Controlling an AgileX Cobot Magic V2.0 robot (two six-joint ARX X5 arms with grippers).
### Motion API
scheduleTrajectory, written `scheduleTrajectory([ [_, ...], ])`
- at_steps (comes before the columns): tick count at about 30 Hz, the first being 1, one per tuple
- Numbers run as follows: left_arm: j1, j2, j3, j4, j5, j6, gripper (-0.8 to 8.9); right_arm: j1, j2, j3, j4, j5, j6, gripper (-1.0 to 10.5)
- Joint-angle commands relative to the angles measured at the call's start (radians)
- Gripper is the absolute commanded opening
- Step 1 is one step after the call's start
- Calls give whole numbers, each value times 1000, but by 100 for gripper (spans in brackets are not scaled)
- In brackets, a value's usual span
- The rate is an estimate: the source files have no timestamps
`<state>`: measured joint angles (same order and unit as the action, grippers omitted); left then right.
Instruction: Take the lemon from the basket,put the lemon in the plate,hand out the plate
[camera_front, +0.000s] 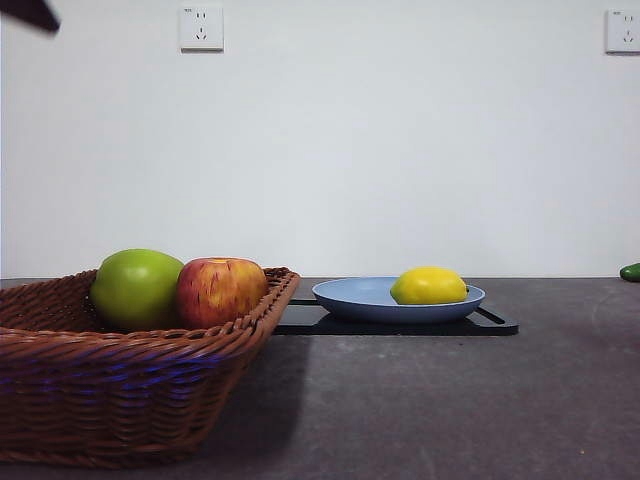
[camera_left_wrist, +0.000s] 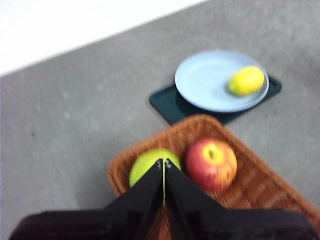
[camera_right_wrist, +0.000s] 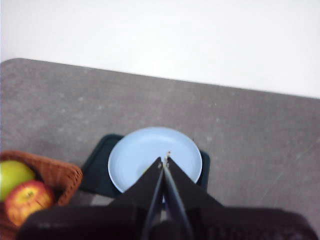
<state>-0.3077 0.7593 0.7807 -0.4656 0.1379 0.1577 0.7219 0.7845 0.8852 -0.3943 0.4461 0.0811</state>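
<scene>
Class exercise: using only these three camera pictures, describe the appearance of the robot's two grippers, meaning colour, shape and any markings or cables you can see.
The left gripper and the right gripper look alike: two matte black, flat-sided jaws, broad at a black base and tapering to narrow points. No markings or cables show. The front view shows only a black tip at a top corner.

Below the closed right gripper the plate lies partly hidden by the jaws in its wrist view, only the lemon on it. The basket rim stands just beside, over the tray; bare table lies beyond.
</scene>
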Motion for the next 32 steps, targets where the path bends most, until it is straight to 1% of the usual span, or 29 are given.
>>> scheduleTrajectory([
  [1, 0, -39, -80, 59, 4, -46, 6, 9, -53, -171, 108, 4, 8, 3],
  [3, -1, -80, -153, 110, 22, -73, 6, 9, -102, -287, 184, 1, 25, 3],
  [6, -1, -130, -234, 193, 27, -138, 6, 8, -139, -395, 240, 2, 74, 3],
  [9, -1, -138, -247, 203, 27, -176, 8, 5, -142, -423, 221, 7, 122, 3],
  [26, -5, -141, -249, 201, 24, -177, 8, 5, -153, -423, 222, 6, 120, 3],
  [29, -5, -217, -249, 166, 20, -173, 8, 5, -153, -423, 222, 6, 120, 3],
  [32, 6, -349, -256, 113, 16, -97, 8, 5, -153, -423, 222, 6, 120, 3],
])
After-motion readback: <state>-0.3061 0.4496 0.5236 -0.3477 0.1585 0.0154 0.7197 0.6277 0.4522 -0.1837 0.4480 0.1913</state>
